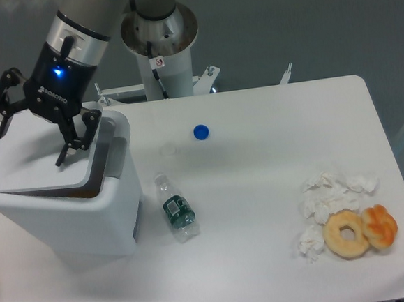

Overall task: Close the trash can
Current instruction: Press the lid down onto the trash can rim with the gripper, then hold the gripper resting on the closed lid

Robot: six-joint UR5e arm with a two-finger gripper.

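Trash can flanked by bottle; cap, doughnuts apart.

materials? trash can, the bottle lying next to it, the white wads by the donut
Trash can: looks like white moulded plastic, smooth, faint sheen, rounded corners. Bottle: clear thin plastic, see-through with a dark green label. Wads: probably tissue or paper napkin, matte, crumpled into soft folds.

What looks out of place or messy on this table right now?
A plastic bottle lies on its side beside the trash can, its blue cap loose farther back. Crumpled tissues sit by two donuts. The can's lid is not yet fully down, with the open claw above it.
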